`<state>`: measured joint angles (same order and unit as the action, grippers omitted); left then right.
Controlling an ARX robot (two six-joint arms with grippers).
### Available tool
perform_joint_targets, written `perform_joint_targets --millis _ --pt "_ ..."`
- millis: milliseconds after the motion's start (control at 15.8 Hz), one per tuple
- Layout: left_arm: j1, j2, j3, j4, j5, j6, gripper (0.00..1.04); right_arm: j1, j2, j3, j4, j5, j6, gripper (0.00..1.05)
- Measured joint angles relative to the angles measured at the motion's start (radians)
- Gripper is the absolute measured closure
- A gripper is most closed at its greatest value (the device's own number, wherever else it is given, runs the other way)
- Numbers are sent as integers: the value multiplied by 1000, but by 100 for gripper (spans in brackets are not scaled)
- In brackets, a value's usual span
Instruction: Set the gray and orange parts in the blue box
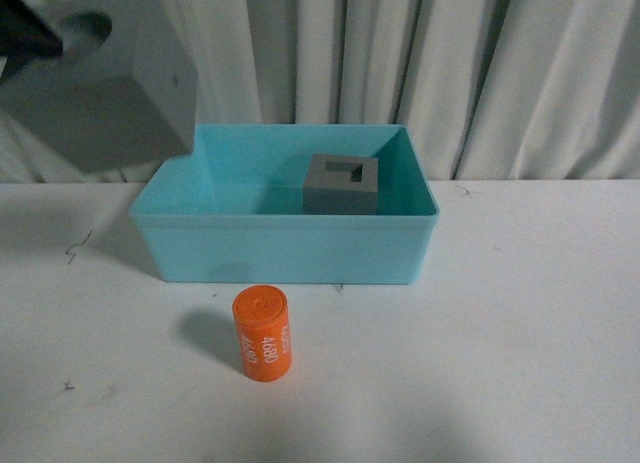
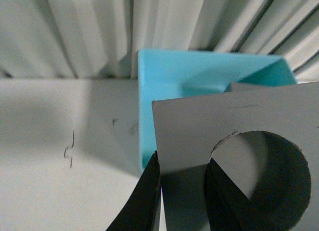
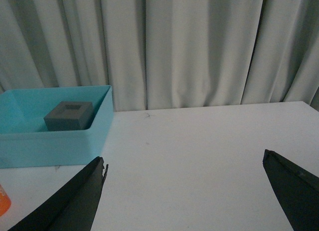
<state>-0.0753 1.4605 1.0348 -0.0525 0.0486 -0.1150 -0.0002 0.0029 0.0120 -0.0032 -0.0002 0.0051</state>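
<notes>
Front view: the round-hole cube hangs high and close at the upper left, tilted, and as far as I can tell not yet over the box. I judge it rides that high to clear the rim before going in. What carries it is almost all cut off by the frame corner. The square-hole cube sits inside the box, toward its right rear. The cylinder stands upright on the table just in front of the box, untouched. Left wrist view: the left gripper pinches the cube's wall, one finger down the round hole and one outside, a sensible hold on a hollow block. The cube blocks most of the box, so I can't see the floor where it would land. Right wrist view: the right gripper is spread wide and empty over bare table to the right of the box, parked clear, I'd say. Only a sliver of the cylinder shows at the edge.
</notes>
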Motion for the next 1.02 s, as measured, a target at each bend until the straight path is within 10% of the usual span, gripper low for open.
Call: perform_joint_targets --millis 381,1016 --pt "-128 319 263 116 -102 67 85 0 0 0 0 0 0 6" --pt "-80 689 430 128 -207 212 86 0 0 0 0 0 0 6"
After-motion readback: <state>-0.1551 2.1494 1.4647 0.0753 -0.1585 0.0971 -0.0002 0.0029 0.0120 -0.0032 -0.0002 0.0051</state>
